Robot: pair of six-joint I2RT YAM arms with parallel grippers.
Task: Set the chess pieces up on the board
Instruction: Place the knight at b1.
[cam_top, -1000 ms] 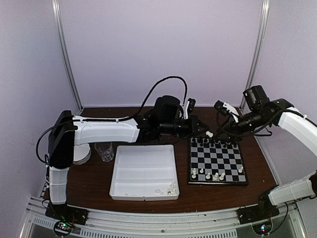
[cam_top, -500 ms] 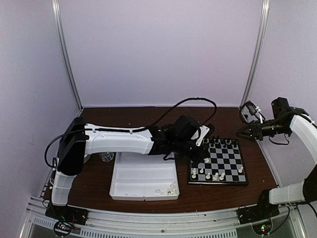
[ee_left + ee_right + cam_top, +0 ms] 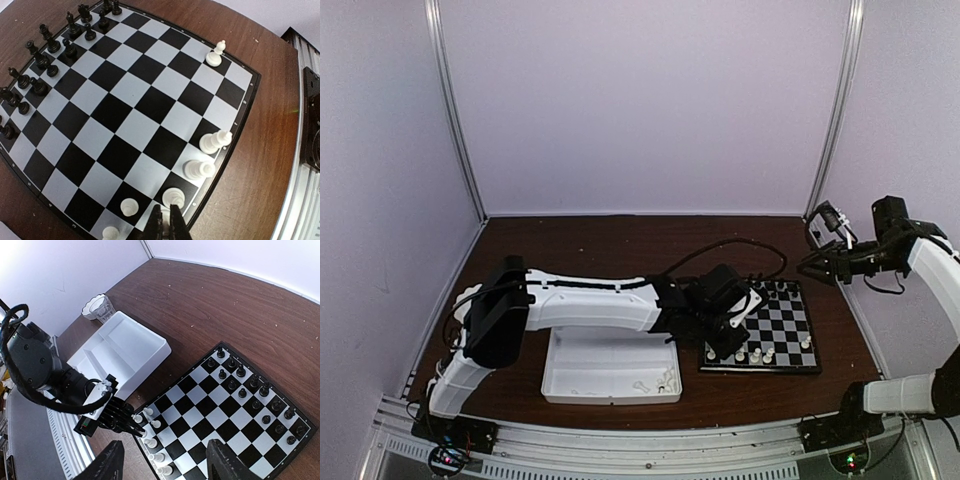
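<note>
**Chess set-up, part done:** the board [image 3: 775, 318], laid on a brown table [image 3: 580, 245], is seen with the black pieces [image 3: 38, 86] ranged in two rows along its far edge. Only a handful of white pieces [image 3: 199, 169] are stood along its near edge.

The left gripper [image 3: 165, 216] is lowered over the board's near left corner, its fingers drawn tight together. A lone white piece [image 3: 137, 418] is seen right at their tips, but whether it is pinched or merely stood beside them cannot be told. The right gripper [image 3: 166, 452] is held high off the board's far right corner, its fingers spread wide with nothing between them.

The step in hand is judged to be the placing of a white man on the board's near rows. A gentle release, square on its check, is called for next, with the neighbours just beside it left undisturbed. Another piece is then to be fetched, since most of the white ranks are unfilled.

A white tray [image 3: 610, 345], divided into compartments, is set just beside the board's left edge. A few loose white men [image 3: 666, 380] are lodged in the tray corner nearest the board's near left corner, and the rest of the tray appears bare. A clear glass [image 3: 97, 306] is stood beyond the tray, on the side away from the board; what it holds cannot be made out.
</note>
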